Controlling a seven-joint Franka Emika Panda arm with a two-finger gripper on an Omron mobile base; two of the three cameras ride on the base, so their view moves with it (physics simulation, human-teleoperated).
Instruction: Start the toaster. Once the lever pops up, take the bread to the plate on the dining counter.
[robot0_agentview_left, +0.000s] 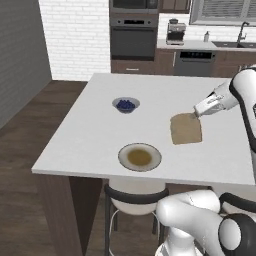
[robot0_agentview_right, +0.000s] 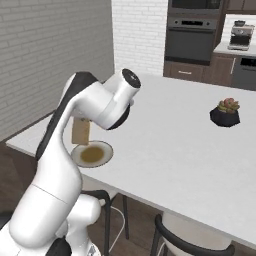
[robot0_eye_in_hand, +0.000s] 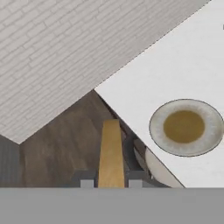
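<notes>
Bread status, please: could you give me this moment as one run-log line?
phase: carry | end effector: shut on bread | bread: in the air, not yet on plate | plate: bare, on dining counter

A thin tan bread slice (robot0_agentview_left: 186, 128) hangs clamped in the claw (robot0_eye_in_hand: 111, 183) above the white surface (robot0_agentview_left: 90, 135), near the round brown-centred plate (robot0_agentview_left: 140, 157).

Place: a home kitchen.
Cooking things: a wall oven (robot0_agentview_left: 133, 35) and a coffee machine (robot0_agentview_left: 175, 32).
Washing: a sink tap (robot0_agentview_left: 242, 31) under a window.
Eating spot: a big white dining counter (robot0_agentview_left: 90, 130) with stools.
</notes>
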